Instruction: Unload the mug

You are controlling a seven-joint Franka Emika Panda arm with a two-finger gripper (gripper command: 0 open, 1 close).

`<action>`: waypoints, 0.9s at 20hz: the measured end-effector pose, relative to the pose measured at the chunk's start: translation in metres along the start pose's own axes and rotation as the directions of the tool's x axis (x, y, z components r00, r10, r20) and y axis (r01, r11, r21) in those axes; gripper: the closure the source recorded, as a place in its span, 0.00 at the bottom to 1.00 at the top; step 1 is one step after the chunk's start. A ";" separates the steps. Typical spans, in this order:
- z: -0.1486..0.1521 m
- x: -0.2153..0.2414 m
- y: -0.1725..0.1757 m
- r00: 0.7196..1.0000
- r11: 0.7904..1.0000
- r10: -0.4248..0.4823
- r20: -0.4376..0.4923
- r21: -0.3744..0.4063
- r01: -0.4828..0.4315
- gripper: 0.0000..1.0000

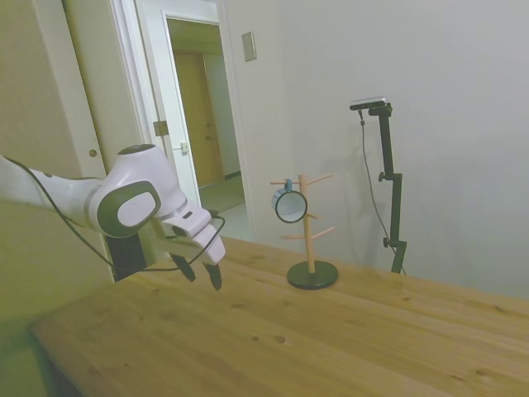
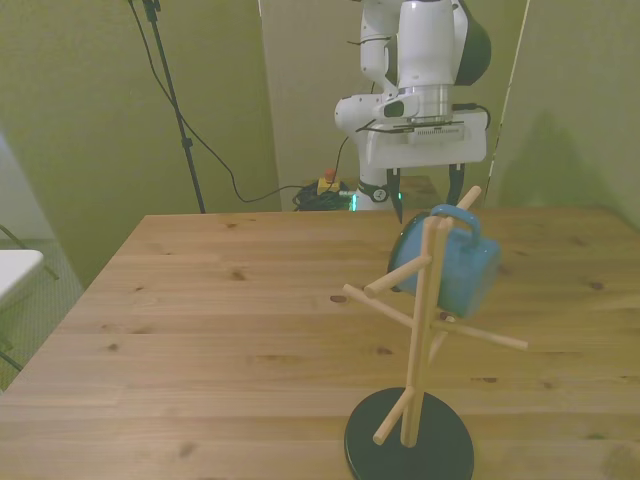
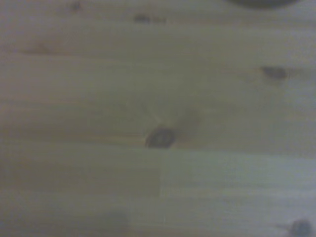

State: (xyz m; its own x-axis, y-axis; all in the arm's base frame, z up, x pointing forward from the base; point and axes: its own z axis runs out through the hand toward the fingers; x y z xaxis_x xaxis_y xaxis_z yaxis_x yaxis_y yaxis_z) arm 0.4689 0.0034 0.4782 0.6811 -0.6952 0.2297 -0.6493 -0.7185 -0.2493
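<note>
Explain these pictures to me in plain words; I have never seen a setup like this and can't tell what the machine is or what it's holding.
The white machine is a robot arm ending in a two-finger gripper. Its fingers are open and hold nothing; it hangs above a wooden table.

The three pictures show one moment. The side view looks from beside the table, with the arm coming in from the picture's left. The front view looks across the table at the robot. The wrist view comes from a camera on the arm; it shows only blurred wood grain with dark knots.

On the table stands a wooden peg rack with a round dark base. A small blue mug hangs by its handle from an upper peg. The gripper is well apart from it, so the mug is not yet unloaded.
</note>
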 end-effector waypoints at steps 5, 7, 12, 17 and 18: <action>-0.026 0.054 -0.027 0.997 0.998 -0.016 -0.071 0.066 0.021 0.00; -0.034 0.080 -0.038 0.995 0.995 -0.033 -0.090 0.090 0.041 0.00; -0.033 0.105 -0.067 0.993 0.989 -0.060 -0.098 0.126 0.072 0.00; -0.043 0.119 -0.062 0.988 0.975 -0.048 -0.144 0.208 0.077 0.00; -0.045 0.123 -0.059 0.988 0.971 -0.047 -0.150 0.227 0.081 0.00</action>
State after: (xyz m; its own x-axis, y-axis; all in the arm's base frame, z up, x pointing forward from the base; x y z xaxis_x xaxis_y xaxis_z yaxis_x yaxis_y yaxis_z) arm 0.5759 -0.0406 0.5636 0.6524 -0.6557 0.3800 -0.4984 -0.7489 -0.4368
